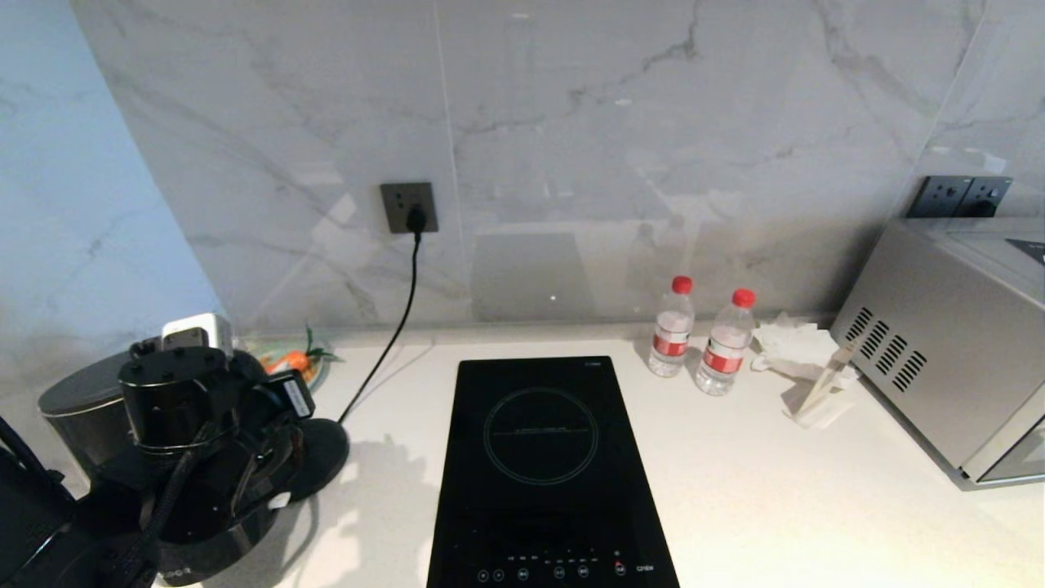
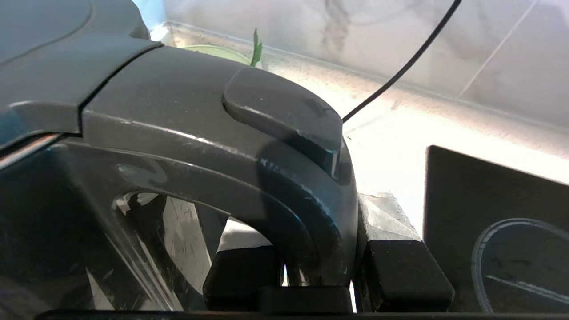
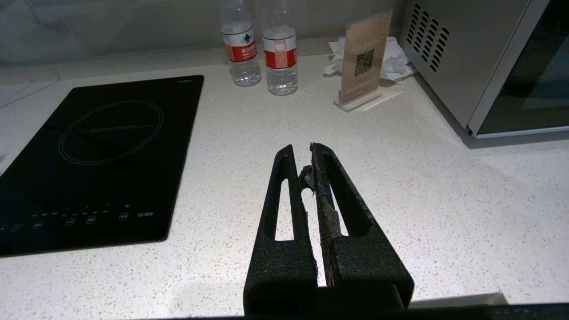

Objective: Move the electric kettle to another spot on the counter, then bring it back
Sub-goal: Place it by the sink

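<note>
The electric kettle [image 1: 77, 408] is seen at the left end of the counter [image 1: 759, 482], well forward of the back wall, largely hidden in the head view behind the left arm. Its glossy black loop handle [image 2: 284, 209] is clamped between the two black fingers [image 2: 400, 275] of the left gripper [image 2: 318, 275], one finger on each side of the loop (the grip is plain only in the left wrist view). Whether the kettle's bottom rests on the counter or is raised cannot be told. The flat black round power base [image 1: 322, 457] lies just beside the arm, toward the hob, and its cord [image 1: 392, 327] is led up the wall to a dark socket [image 1: 408, 207].

The black glass induction hob [image 1: 543, 474] is set into the middle of the counter. Behind its far right corner two water bottles [image 1: 698, 339] with red caps stand side by side near the back edge, with crumpled tissue [image 1: 788, 343] and a clear card stand [image 1: 824, 392] next to them. A steel microwave [image 1: 947, 343] occupies the right end.

The right gripper [image 3: 302, 160] is held above bare counter between hob and microwave, its jaws brought together with nothing between them.
</note>
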